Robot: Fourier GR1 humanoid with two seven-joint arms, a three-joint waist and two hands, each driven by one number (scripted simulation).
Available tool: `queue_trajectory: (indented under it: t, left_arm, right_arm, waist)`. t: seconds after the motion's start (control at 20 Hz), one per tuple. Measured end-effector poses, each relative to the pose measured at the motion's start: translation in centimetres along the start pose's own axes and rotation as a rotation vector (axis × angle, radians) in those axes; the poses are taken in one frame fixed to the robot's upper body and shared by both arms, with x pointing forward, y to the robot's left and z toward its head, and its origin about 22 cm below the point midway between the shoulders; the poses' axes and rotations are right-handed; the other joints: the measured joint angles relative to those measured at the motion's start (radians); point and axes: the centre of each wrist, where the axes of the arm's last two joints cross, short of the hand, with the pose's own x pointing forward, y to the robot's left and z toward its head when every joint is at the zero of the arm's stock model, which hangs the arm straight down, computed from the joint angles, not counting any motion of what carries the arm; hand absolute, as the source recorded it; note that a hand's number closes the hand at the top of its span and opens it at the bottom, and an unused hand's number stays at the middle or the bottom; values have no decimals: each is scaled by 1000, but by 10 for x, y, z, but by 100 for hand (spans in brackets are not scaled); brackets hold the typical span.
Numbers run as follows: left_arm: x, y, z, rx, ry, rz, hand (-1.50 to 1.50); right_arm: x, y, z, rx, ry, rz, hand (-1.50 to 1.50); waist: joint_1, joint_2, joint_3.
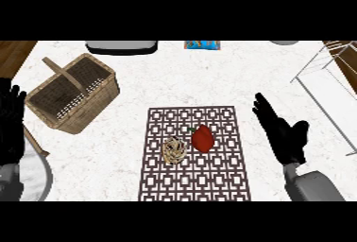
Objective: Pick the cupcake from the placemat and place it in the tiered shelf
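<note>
Marble counter's placemat (191, 156) bears cupcake (174, 150), long axis running near-to-far.

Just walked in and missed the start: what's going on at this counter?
Nothing is being held yet. The right hand hovers open beside the patterned placemat, where the cupcake sits next to a red pepper. The left hand rests open at the left edge near the wicker basket. The white tiered shelf stands at the far right.

No text, label, brand, number or sign can be read on anything here.
</note>
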Motion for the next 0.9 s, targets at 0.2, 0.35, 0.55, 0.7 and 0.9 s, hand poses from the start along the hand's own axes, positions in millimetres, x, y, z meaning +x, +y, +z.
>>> queue_trajectory:
  t: [0.2,0.35,0.55,0.7,0.9]
  left_arm:
    - [-17,-8,13,-88,134,14,0]
    - [-19,-15,16,-165,184,15,0]
    - [-16,-23,16,-245,232,17,0]
    - [-14,-26,15,-283,254,13,0]
    - [-14,-28,15,-303,277,8,0]
  right_arm:
    - [42,3,-23,132,-178,72,150]
    - [85,-2,-39,233,-336,243,150]
    - [95,-11,-57,286,-289,405,-150]
    - [97,-10,-69,368,-289,406,-150]
    - [103,-12,-79,523,-312,433,-150]
  waist:
    - [21,23,12]
    - [39,31,22]
    - [52,41,38]
    - [59,42,44]
    - [57,39,48]
